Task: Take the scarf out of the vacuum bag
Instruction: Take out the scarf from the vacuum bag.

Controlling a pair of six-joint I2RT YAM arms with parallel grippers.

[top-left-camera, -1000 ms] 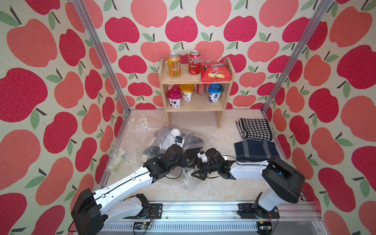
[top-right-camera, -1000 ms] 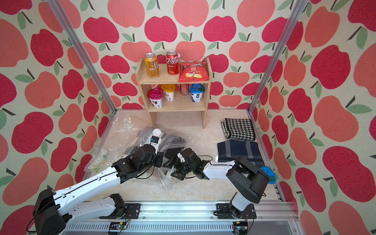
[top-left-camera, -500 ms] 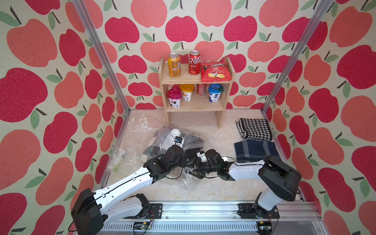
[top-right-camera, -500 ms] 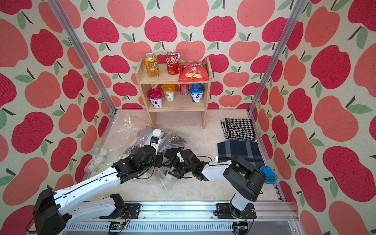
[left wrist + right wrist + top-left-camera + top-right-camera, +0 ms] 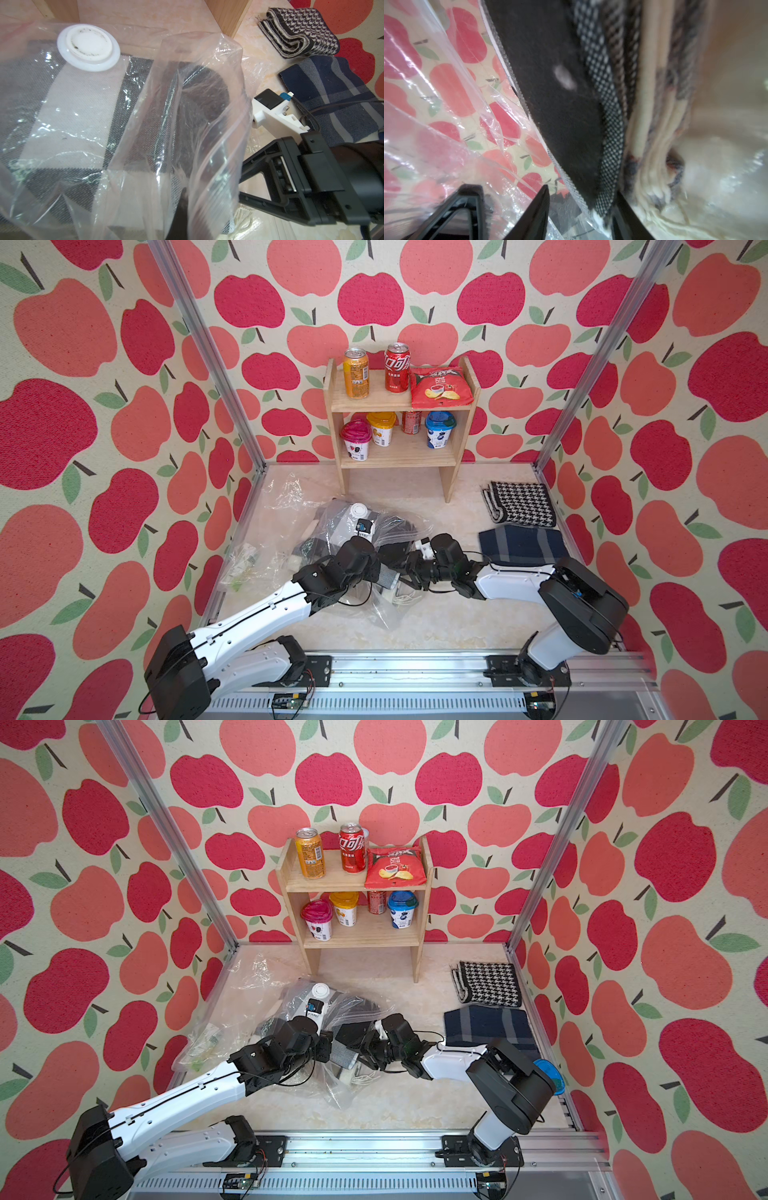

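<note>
The scarf (image 5: 83, 99), in broad grey, black and cream blocks, lies folded inside the bag (image 5: 332, 526). The bag rests on the table (image 5: 436, 622) in front of the shelf (image 5: 459, 439), left of centre in both top views. The bag's white valve (image 5: 89, 47) faces up over a cream band of the scarf. The bag's mouth points toward the arms, and its film stands raised and crumpled there. A cream fringe (image 5: 399, 597) of the scarf shows at the mouth.

The left gripper (image 5: 376, 568) is closed on the film at the mouth. Its tips are hidden behind plastic in the left wrist view. The right gripper (image 5: 243, 180) reaches into the mouth from the other side, and its two black fingers (image 5: 259, 199) stand partly apart, neither wide nor pinched. In the right wrist view a dark fold of the scarf with a checked edge sits between them, with loose film beside it. Whether the pads press on the fold cannot be told.

Left of the bag, near the wall, lies a small bag (image 5: 249, 568) holding green-and-white bits. A loose clear film (image 5: 291, 493) lies behind it. To the right, a navy cloth (image 5: 521, 545) lies just beside the right arm. A houndstooth cloth (image 5: 521, 504) lies behind that, near the right wall.

The shelf carries two cans (image 5: 397, 369) and a chip packet (image 5: 440, 387) on top. Three cups (image 5: 382, 429) and another can stand below.
</note>
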